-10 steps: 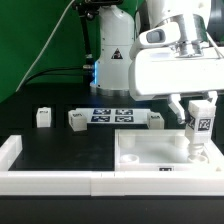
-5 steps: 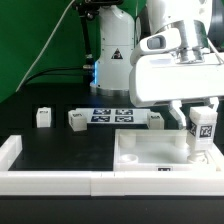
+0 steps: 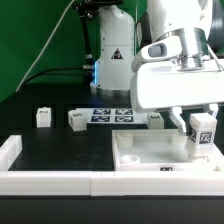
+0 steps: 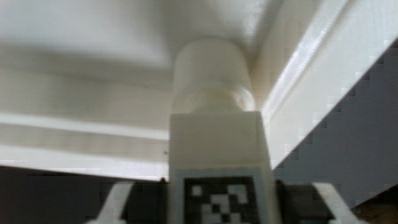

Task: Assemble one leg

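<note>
Nearest: my pincer (image 3: 201,124) is clamped on the small white plastic block-like leg (image 3: 203,130), gripping its upper, tagged part. In the wrist view my fingers (image 4: 128,208) are only slivers on either side of the leg, cut off by the frame edge.

Label: a black-and-white square marker tag on the leg's face. It is a pattern only, blurred in the wrist view and cropped there.

Position: the leg hangs upright, its lower end reaching below my fingertips. It sits over the corner of the large flat white square panel (image 3: 140,155) on the exterior view's right. In the wrist view the rounded end lies close against the panel's raised rim. I cannot tell whether it touches or is seated. The panel's far right side is cut off by the frame. A small dark mark on its front edge is too small to read.

Next out: long white border rails, one along the front (image 3: 50,181) and one at the exterior view's left (image 3: 9,150), on the black table (image 3: 60,150).

Farther: three loose white pegs of the same kind stand in a row (image 3: 42,117) (image 3: 77,119) (image 3: 157,119). The marker board (image 3: 112,116) lies between the second and third. The tags are patterned, with details too small to make out.

Farthest: the arm's white base (image 3: 115,62), with its top cut off by the frame.
</note>
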### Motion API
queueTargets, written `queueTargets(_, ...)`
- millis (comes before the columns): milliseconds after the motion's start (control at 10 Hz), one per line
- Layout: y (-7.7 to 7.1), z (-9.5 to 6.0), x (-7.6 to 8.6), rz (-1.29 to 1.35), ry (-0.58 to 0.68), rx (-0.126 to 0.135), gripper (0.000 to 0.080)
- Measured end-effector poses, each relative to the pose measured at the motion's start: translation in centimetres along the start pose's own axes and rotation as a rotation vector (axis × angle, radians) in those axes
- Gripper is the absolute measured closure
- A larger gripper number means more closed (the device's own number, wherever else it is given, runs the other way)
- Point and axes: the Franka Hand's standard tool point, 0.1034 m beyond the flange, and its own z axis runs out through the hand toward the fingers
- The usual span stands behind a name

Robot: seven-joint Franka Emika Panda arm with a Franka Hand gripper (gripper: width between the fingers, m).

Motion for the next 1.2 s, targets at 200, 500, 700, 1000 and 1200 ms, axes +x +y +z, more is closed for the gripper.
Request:
queueTargets(200, 0.10, 0.13, 0.03, -0.001, 0.016, -0.003, 0.0509)
queueTargets(500, 0.08, 0.26, -0.17, -0.003, -0.004, 0.000, 0.0508)
queueTargets(700, 0.08, 0.27, -0.20, -0.003, -0.004, 0.000, 0.0189)
queueTargets(1000, 0.08, 0.28, -0.21, -0.003, -0.005, 0.000, 0.0162)
queueTargets(1200, -0.05, -0.70, 0.73, 0.008, -0.015, 0.001, 0.0151)
